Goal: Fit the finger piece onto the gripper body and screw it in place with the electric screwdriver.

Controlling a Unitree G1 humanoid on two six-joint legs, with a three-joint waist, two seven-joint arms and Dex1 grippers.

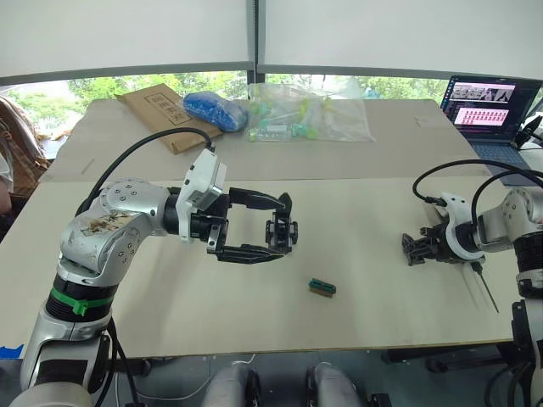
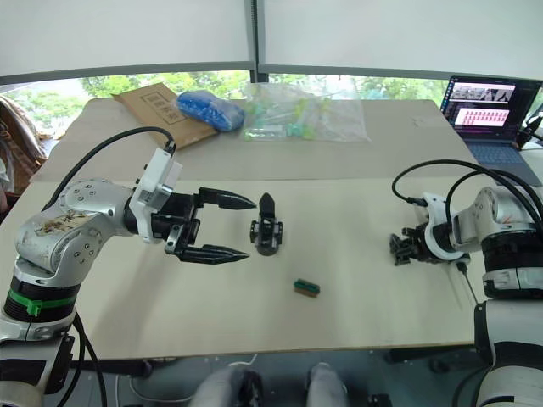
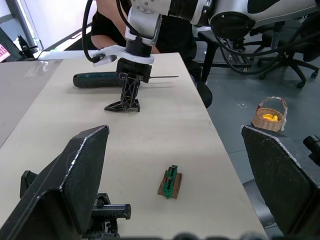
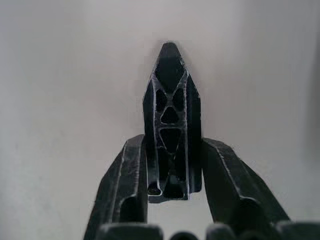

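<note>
Left eye view first: the left gripper [image 1: 276, 229] hovers over the middle of the table [image 1: 170, 297] with its two black fingers spread wide, and the gripper body [image 1: 281, 234] lies flat on the board between them. The spread looks meant to take the assembly by its sides and steady it. A small green block [image 1: 321, 287] lies just toward the robot from it.

Right eye view: the gripper body's [image 2: 265, 225] one pointed finger points away from the robot, so its long axis lies flat along the board, front to back. Well apart, at the table's right edge, the right gripper [image 2: 405, 247] reaches down to the board, and the thin bit of the electric screwdriver [image 2: 466, 282] lies just beside it.

Left wrist view: across the table the right gripper [image 3: 125, 102] points straight down, its tips at the surface. The electric screwdriver [image 3: 95, 79] lies flat behind it, long axis along the table's far edge, bit sticking out past the gripper.

Right wrist view: the two fingers are pinched on the finger piece [image 4: 170, 120], gripping its broad end. Its long axis lies flat across the fingers and its tip points sideways along the table, probably so the base can later be turned to meet the body.
</note>
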